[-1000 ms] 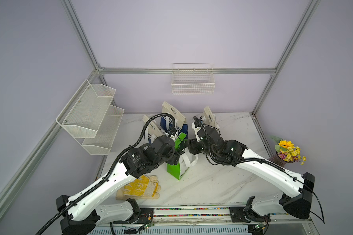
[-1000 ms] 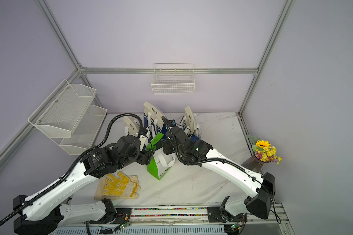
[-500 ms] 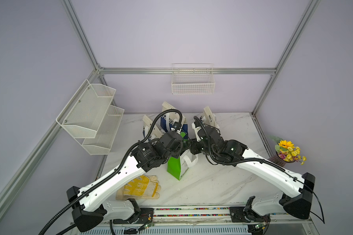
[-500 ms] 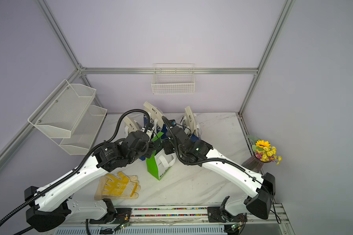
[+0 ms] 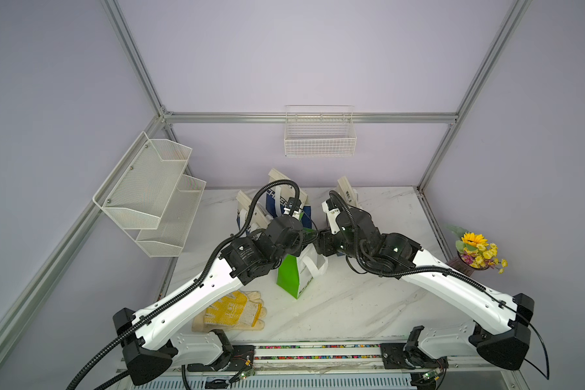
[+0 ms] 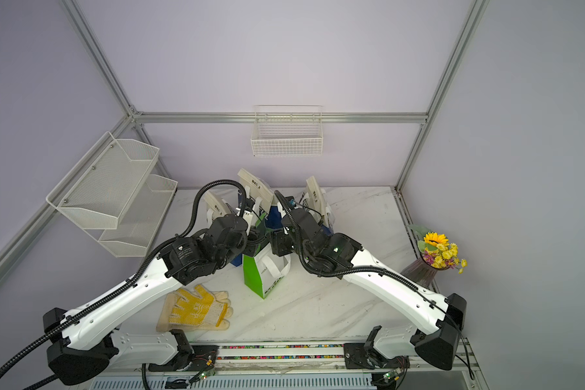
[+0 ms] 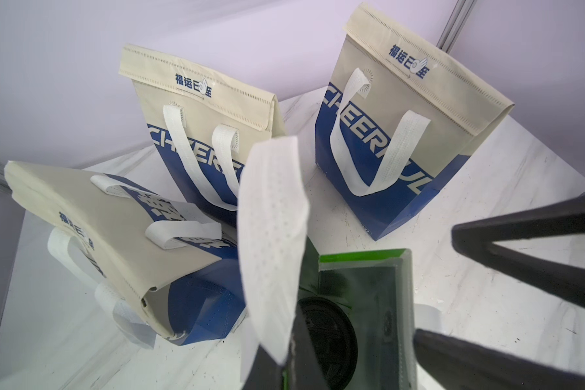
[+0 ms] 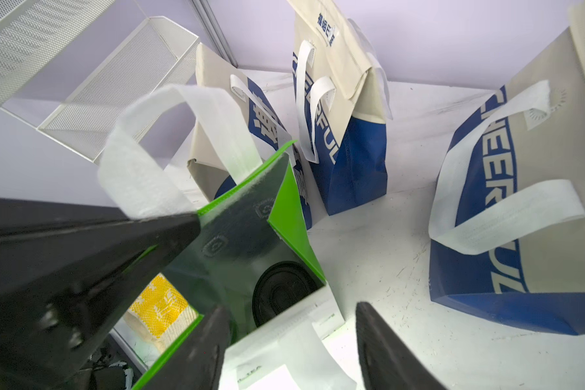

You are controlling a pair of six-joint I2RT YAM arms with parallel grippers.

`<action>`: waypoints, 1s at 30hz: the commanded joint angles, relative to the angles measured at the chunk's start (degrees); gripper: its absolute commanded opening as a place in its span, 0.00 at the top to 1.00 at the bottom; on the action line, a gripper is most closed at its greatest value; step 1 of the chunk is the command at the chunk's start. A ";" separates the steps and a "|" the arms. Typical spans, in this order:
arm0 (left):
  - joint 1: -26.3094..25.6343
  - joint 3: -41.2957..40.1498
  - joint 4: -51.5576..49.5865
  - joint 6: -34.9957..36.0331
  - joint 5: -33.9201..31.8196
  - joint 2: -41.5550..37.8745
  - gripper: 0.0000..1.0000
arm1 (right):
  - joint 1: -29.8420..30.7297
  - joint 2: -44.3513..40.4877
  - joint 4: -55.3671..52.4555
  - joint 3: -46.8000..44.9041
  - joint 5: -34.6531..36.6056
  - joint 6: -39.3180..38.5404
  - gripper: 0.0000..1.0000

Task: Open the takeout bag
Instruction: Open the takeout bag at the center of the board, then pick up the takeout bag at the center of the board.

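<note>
The green and white takeout bag [image 5: 294, 273] [image 6: 262, 273] stands upright mid-table, its mouth parted. A black round lid [image 8: 281, 297] [image 7: 328, 337] shows inside. My left gripper [image 5: 309, 233] [image 6: 257, 241] [image 7: 293, 351] is shut on the bag's green rim, under a raised white handle [image 7: 271, 236] [image 8: 142, 162]. My right gripper [image 5: 321, 241] [image 6: 276, 244] [image 8: 291, 351] is open just outside the opposite white wall: both fingers are outside the bag. The white wall and its hanging handle are not between the jaws.
Three beige and blue bags [image 7: 217, 135] [image 7: 402, 135] [image 7: 115, 236] stand close behind the takeout bag. A yellow and white glove [image 5: 232, 310] lies at the front left. A wire shelf [image 5: 149, 199] hangs left, a wire basket [image 5: 320, 135] on the back wall, flowers [image 5: 477, 250] at the right edge.
My left arm has swung in from the left to the bag's rim and its jaws have closed on it. The right gripper has stayed at the bag's other side.
</note>
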 commanded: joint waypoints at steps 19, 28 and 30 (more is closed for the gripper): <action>1.94 -1.88 1.07 -1.36 -1.44 -1.64 0.38 | -1.04 -4.17 1.16 -0.50 -2.88 -0.66 0.36; 1.94 -0.70 0.96 -2.02 -1.19 -2.12 0.81 | -0.97 -5.45 1.49 -1.47 -2.87 -0.47 0.37; 1.96 -0.39 1.36 -1.98 -1.00 -2.48 0.96 | -0.97 -5.20 1.68 -1.48 -3.41 -0.89 0.37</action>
